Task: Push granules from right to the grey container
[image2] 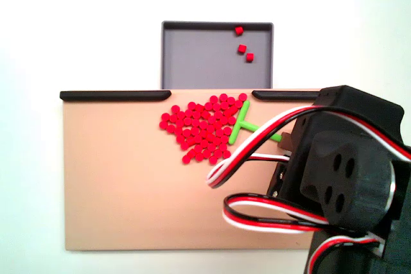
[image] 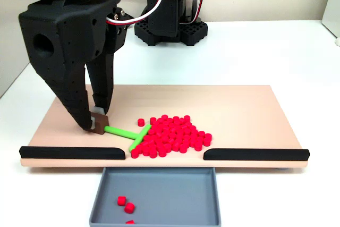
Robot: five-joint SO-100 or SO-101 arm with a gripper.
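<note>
The hand is clenched on the small brown block at the end of the green T-shaped stick, its fingertips resting on the beige board to the left of the granules in a fixed view. The stick's crossbar lies against the left edge of the red pile. That pile sits on the board just behind the gap between the two black strips, touching neither the strips' far ends nor the grey container, which lies on the white surface in front of the gap. Three stray granules lie inside the container.

In another fixed view, looking from behind the arm, the pile appears left of the stick and the container lies beyond the board. Here the arm's body and its red, white and black wires cover the fingers, while the container's whole floor shows, with the three loose granules near its right wall.
</note>
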